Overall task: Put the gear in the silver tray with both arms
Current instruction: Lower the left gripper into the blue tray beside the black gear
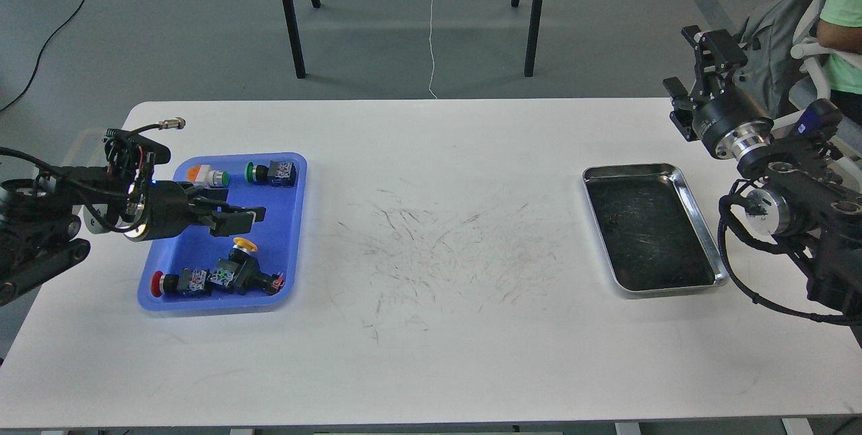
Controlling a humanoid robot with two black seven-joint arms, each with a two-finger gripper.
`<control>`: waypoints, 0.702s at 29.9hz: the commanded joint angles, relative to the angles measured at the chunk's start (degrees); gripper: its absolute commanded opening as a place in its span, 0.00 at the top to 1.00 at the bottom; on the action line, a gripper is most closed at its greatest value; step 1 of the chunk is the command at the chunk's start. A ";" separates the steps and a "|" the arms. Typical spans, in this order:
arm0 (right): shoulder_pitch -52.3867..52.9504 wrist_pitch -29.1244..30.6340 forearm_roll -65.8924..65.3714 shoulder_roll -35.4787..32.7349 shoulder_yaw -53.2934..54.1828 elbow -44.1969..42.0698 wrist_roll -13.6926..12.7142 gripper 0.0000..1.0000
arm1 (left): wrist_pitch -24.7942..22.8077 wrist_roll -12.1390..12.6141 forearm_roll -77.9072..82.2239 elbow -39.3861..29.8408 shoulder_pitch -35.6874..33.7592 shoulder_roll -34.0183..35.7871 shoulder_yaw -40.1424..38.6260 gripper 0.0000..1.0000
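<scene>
A white table (431, 367), scuffed with dark marks at its centre, fills most of the frame. At the left of the frame, a blue plastic tray (283, 266) holds the parts supply; at the right, well apart from it, lies the silver tray (700, 219), its dark scratched bottom bare except for a small speck I cannot identify. The two trays sit at opposite ends, each within easy reach of one arm, which suits a handover across the middle.

The left arm (60, 213) comes in from the left edge and reaches low over the blue tray. The left gripper (236, 218) points toward the tray's middle with its fingers close together, but it is dark and seen at an angle; I cannot tell whether it is clamped on anything. The gear, the small part the task is about, does not show anywhere in the tray; it may be hidden under or between the fingers.

The right arm (788, 206) is raised at the right edge of the frame, beside the silver tray. The right gripper (700, 61) points up and away with its fingers apart and nothing between them, apparently waiting.

Around the left gripper lie push-button switches: an orange one (202, 174), a green one (266, 172), a yellow one (244, 246) and a red one (168, 282).
</scene>
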 commanded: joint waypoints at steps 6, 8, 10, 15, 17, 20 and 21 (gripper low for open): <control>-0.09 0.00 -0.13 0.10 0.00 0.00 0.00 0.06 | 1.94 0.01 -0.12 5.49 0.59 -3.69 0.19 0.20; 0.00 0.00 -0.13 0.10 0.00 0.00 0.00 0.06 | 2.03 0.01 -0.21 6.27 0.42 -3.87 0.36 0.20; 0.00 0.00 -0.22 0.10 0.00 0.00 0.00 0.05 | 2.21 0.01 0.05 7.42 0.51 -4.13 0.45 0.21; -0.09 0.00 -0.31 0.18 -0.08 -0.01 0.00 0.05 | 2.56 0.01 -0.03 8.82 0.68 -5.54 0.80 0.23; -0.09 0.00 -0.31 0.18 0.00 0.00 0.00 0.06 | 2.99 0.01 -0.03 9.35 1.38 -5.71 0.80 0.25; -0.17 0.00 -0.22 0.18 0.09 -0.09 0.00 0.06 | 3.79 0.01 -0.03 10.93 2.26 -6.85 0.80 0.27; -0.17 0.00 -0.13 0.27 0.09 -0.09 0.00 0.05 | 3.88 0.01 -0.03 11.37 2.35 -7.38 0.80 0.27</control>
